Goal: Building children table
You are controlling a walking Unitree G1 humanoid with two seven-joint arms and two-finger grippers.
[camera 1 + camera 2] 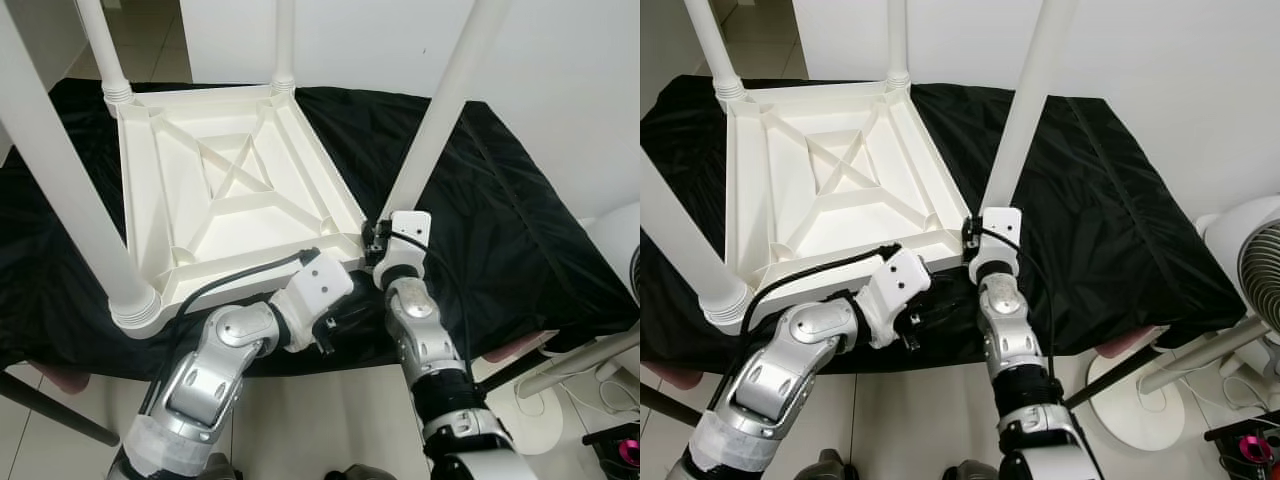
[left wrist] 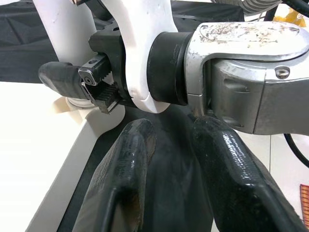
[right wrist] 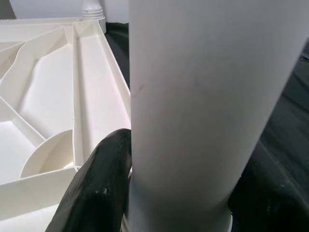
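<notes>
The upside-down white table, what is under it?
A black cloth lies under the white table, spreading past its edges. Whatever supports the cloth is covered, so it cannot be seen.

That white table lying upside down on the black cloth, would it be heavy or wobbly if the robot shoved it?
The table looks like hollow ribbed plastic, so probably light and stiff. It might slide on the smooth black cloth. Its legs stand tall, so pushing the leg high up might tip it.

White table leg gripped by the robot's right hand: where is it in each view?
Left eye view: white plastic table leg slants up, right of centre.
Right eye view: slanting up, centre.
Left wrist view: at a corner of the upturned white ribbed tabletop.
Right wrist view: close up, in the right hand.
Landmark: that tabletop.
</notes>
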